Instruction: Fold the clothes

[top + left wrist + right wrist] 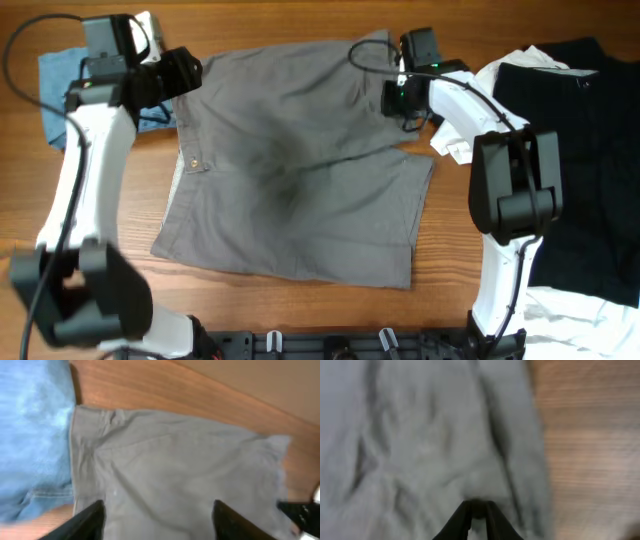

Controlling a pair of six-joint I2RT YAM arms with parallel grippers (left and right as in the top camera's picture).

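Shorts (300, 190) are lying mostly flat in the middle of the table (300, 325), waistband to the left and legs pointing right. The right gripper (478, 507) is down at the far right leg hem. Its fingers are slightly open over the grey cloth, which doesn't look like a pinch to me, though that view is pretty blurry. The left gripper (157, 510) hangs over the far waistband corner, spread wide with nothing in it.

My read is that the step is getting both far corners in hand, then bringing the far edge over toward the near one. I'd drop the left straight onto the waistband, where the cloth is thickest, and grab every layer rather than only the top one. Then lift both ends level and keep the edge taut between them, so the dark crease across the middle doesn't get folded in. The blue piece (30, 435) sits right up against that corner, so aim well inside the grey.

The fabric is matte mid-grey weave that holds soft wrinkles, with a stiffer waistband carrying a small button (193, 163). The blue looks like denim with a stitched hem. A black piece (585, 150) and a white one (560, 315) are heaped on the right.
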